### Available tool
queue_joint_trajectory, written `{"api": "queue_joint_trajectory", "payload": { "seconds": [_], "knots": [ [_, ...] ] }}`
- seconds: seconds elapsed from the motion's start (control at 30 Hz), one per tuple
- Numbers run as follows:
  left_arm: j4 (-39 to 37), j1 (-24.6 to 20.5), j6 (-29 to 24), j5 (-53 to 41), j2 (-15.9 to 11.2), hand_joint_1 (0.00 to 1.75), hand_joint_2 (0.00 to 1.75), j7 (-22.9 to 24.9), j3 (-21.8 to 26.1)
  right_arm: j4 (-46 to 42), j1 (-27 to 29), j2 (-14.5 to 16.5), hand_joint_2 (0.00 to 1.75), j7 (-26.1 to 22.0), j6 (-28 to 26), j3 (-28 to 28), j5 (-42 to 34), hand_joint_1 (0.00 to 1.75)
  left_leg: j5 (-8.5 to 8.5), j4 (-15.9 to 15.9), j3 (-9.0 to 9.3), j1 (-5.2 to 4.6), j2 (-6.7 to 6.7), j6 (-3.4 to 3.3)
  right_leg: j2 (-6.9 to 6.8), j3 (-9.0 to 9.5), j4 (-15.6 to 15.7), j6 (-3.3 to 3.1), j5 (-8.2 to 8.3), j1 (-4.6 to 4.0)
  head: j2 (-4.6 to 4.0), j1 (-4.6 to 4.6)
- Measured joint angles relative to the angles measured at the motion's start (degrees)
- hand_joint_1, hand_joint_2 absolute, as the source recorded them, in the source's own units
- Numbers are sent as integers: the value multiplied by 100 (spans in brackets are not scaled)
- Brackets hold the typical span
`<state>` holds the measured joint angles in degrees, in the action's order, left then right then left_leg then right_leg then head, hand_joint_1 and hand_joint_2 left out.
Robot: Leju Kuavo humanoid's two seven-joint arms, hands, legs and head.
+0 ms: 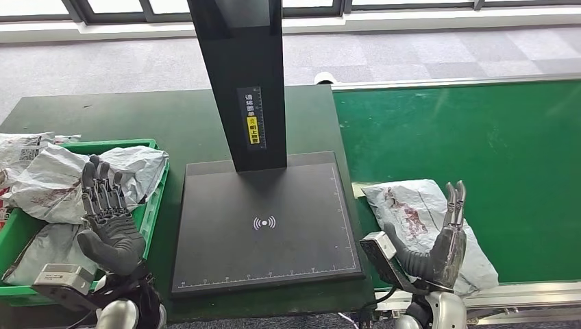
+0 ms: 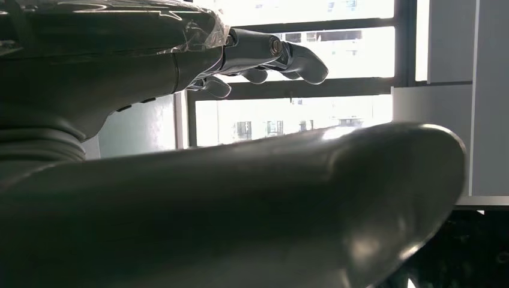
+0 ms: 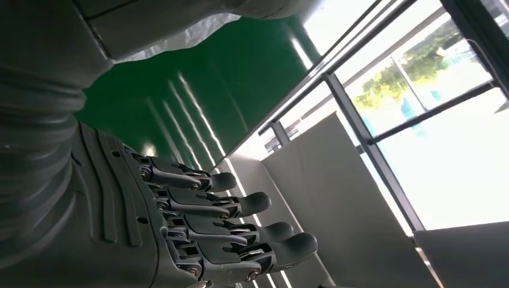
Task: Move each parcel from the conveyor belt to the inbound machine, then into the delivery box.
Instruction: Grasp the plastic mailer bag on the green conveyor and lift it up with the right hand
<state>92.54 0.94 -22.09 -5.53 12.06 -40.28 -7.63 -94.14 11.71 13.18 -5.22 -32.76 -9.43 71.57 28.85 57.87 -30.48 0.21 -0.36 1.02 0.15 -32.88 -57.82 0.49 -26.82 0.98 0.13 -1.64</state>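
fingers (image 1: 455, 199) on your right hand (image 1: 442, 243) are standing spread, holding nothing, beside the parcel (image 1: 425, 219). you're risking the slack bag slipping or snagging at the conveyor belt (image 1: 473, 130) edge.

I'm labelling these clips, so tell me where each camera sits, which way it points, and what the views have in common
Head view: high on the body, looking down at the inbound machine, green crate, conveyor belt and parcel; left hand and right hand both raised.
Left wrist view: behind the left hand, facing windows.
Right wrist view: behind the right hand, along the belt toward windows.
Shared: each hand; the belt.
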Motion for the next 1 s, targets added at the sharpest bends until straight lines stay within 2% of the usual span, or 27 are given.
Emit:
{"api": "queue_joint_trajectory", "payload": {
  "seconds": [0.23, 0.73, 1.0],
  "knots": [
    [-13, 47, 113, -88, -13, 0, 0, 0, -28, 620, -114, -104, 175, 173, 192, -614, 98, 0, 2, 0, -4, -1, 0, -2, 0, -3, 0, 1, 0, 5, 0, 0],
    [-187, -34, 243, -100, -16, 0, 0, 2, -100, 2003, -596, -353, 175, 229, 369, -1918, 384, 0, 2, 0, -6, -1, 5, -3, 5, -10, 0, 1, 0, 5, 0, 0],
    [-303, -81, 275, -111, -15, 0, 0, 2, -133, 2531, -787, -429, 175, 335, 550, -2251, 616, 0, 4, 0, -7, -1, 7, -5, 6, -11, 0, 1, 0, 4, 0, 0]
  ]
}}
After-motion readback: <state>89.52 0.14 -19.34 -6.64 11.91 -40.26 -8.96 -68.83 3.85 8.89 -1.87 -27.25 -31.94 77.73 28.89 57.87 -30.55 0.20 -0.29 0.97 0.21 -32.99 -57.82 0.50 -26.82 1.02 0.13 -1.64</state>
